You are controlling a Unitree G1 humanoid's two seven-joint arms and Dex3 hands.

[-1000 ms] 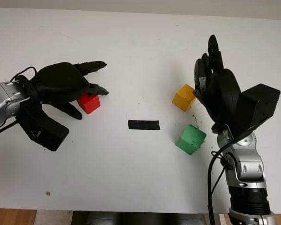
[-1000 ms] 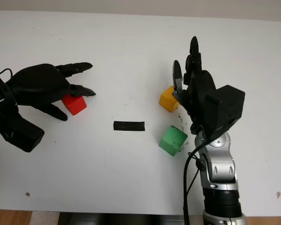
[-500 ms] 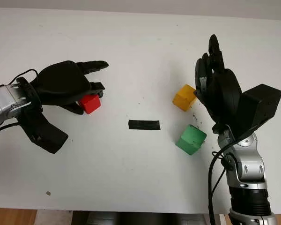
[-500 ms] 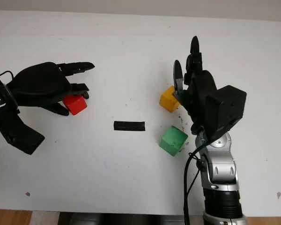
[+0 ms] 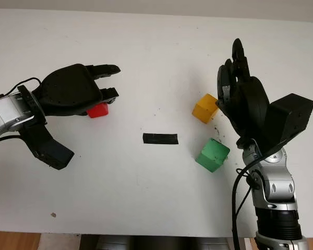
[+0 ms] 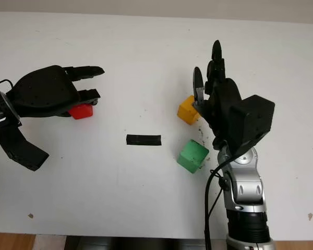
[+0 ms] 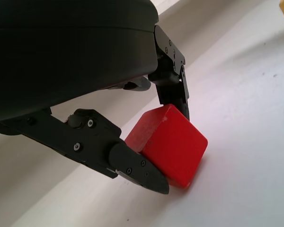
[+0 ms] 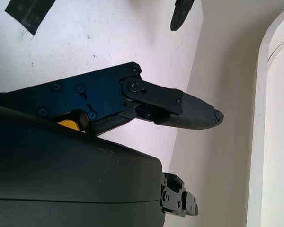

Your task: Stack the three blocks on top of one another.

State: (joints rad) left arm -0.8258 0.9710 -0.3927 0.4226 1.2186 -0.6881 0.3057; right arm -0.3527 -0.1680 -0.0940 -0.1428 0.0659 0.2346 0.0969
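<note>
Table: white, bearing 3 blocks. Left hand: at table's left, fingers clenched on red block, block beneath palm, still on the surface. Right hand: open, beside yellow block; green block just nearer the robot. Black tape strip: centre, between both.

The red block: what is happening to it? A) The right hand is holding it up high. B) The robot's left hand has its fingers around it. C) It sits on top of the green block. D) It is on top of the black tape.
B: the left hand has its fingers closed against the red block on the white table, far from the green block.
</note>
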